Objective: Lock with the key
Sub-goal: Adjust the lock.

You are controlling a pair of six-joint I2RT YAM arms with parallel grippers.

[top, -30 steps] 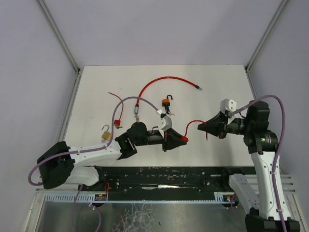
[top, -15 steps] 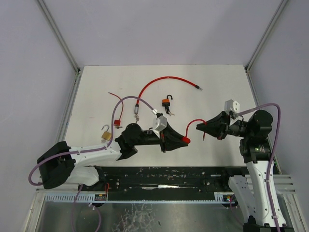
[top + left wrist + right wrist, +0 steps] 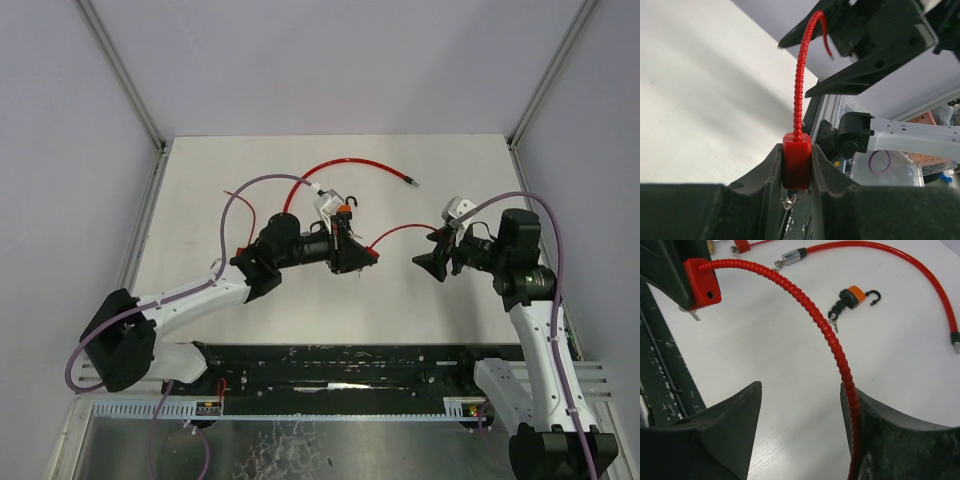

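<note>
the left gripper (image 3: 796, 167) pinches the red lock body (image 3: 796, 155), with a key (image 3: 790, 200) dangling just beneath its fingers. the ribbed cable (image 3: 825, 330) arcs away and passes between the spread fingers of the right gripper (image 3: 800, 386), leaning on one finger, ungripped. this looks like the cable-closing step: next, the right gripper must clamp near the cable's free end and steer it into the side hole (image 3: 710, 294), before any key turn.

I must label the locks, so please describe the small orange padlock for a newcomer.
On the white table, look inside the arch of the long red cable. The padlock lies there; it alone has an orange body and a black hooked shackle.
</note>
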